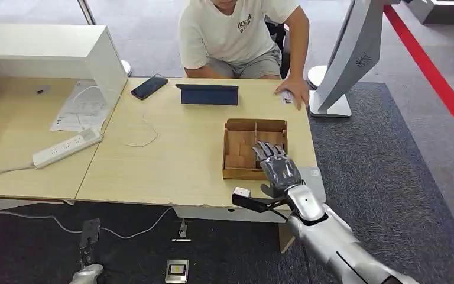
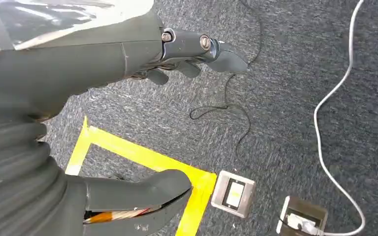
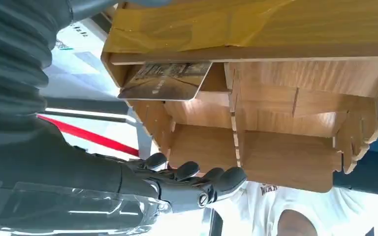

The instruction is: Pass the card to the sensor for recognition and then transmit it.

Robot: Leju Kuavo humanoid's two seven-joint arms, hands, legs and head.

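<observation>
Here the card [image 3: 165, 80] shows in the right wrist view as a dull gold-brown rectangle with rounded corners and faint print, propped at a tilt in a corner compartment of the wooden divided box [image 1: 236, 130]. It sits apart from the fingers [image 3: 216, 179] of the right hand [image 1: 278, 168], on the same side of a thin wooden divider as them, and nothing touches it. In the head view the right hand hovers over the near part of the box, fingers straight, slightly apart and holding nothing, their tips pointing into the compartments. None of the box's slotted partitions stands between the fingertips and the card.

Beyond the fingertips, across the light wooden table [image 1: 171, 160], a person in a white shirt [image 1: 236, 29] sits with one hand [image 1: 295, 92] flat on the far edge, resting on a small card-like item. A dark tablet-like device [image 1: 208, 94] lies beyond the box, a black phone [image 1: 149, 86] further to the side, and a white power strip [image 1: 66, 148] with papers [image 1: 80, 106] well away. A white monitor stand [image 1: 346, 65] rises off the table's far corner.

The left hand [image 2: 192, 49] hangs over grey carpet [image 2: 285, 64], its fingers open and holding nothing, above yellow floor tape [image 2: 142, 157], a floor socket [image 2: 233, 193] and a white cable [image 2: 334, 108].
</observation>
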